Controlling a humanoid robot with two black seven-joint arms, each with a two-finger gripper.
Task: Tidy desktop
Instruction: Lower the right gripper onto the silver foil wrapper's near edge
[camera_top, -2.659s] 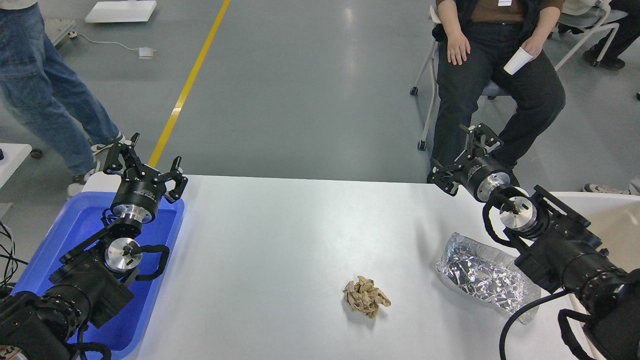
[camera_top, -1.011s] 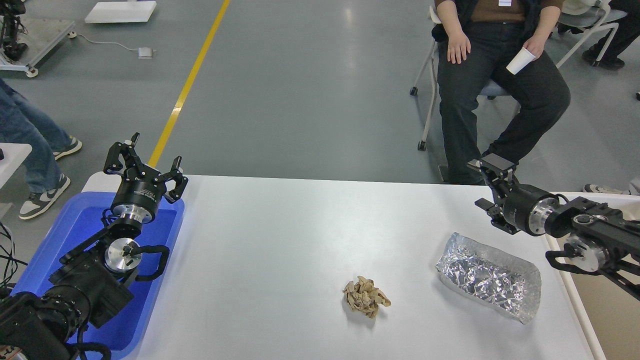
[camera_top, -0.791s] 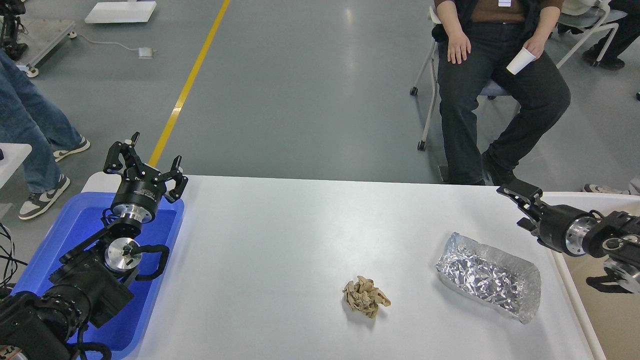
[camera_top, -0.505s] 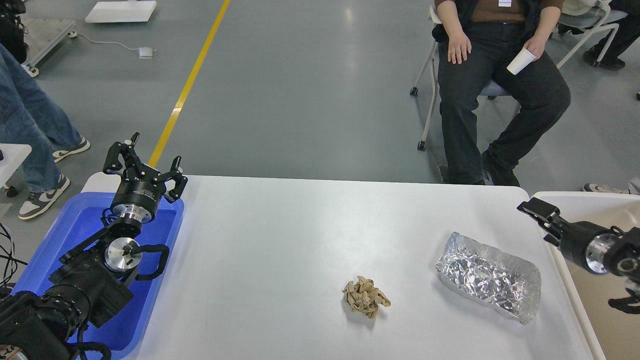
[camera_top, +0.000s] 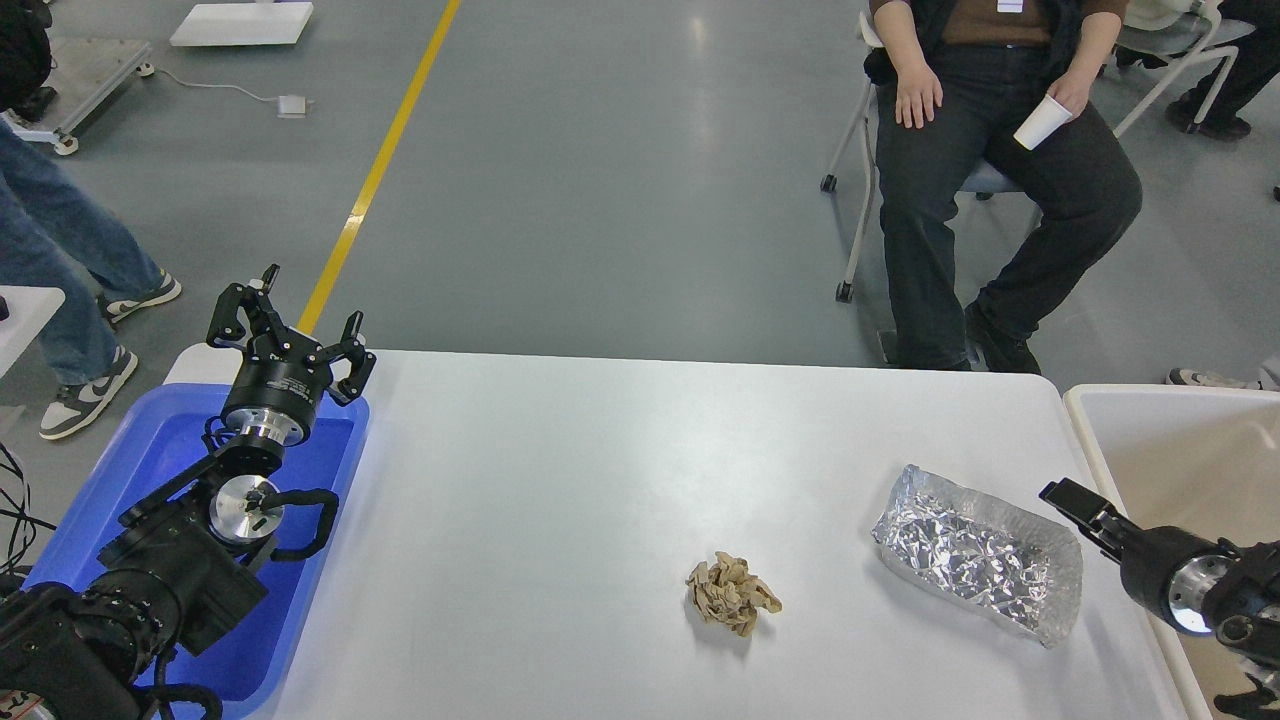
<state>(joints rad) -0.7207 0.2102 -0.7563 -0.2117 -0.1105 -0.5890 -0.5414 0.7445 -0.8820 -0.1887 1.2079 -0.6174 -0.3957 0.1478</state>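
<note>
The white desktop (camera_top: 560, 480) fills the lower middle of the head view. A crumpled brown paper ball (camera_top: 732, 594) lies on it near the front centre. A crinkled silver foil bag (camera_top: 975, 555) lies to its right. My left gripper (camera_top: 290, 322) is open and empty, pointing level and away over the far end of the blue tray (camera_top: 110, 480). My right gripper (camera_top: 1078, 505) sits low at the desktop's right edge, just right of the foil bag and apart from it. It is dark and seen side-on, so its two fingers cannot be told apart.
A cream-rimmed beige bin (camera_top: 1165, 400) stands against the desktop's right edge. A seated person (camera_top: 1000, 150) holding a white paper cup (camera_top: 1040, 123) is beyond the far right corner. Another person's legs (camera_top: 60, 250) are on the floor at far left.
</note>
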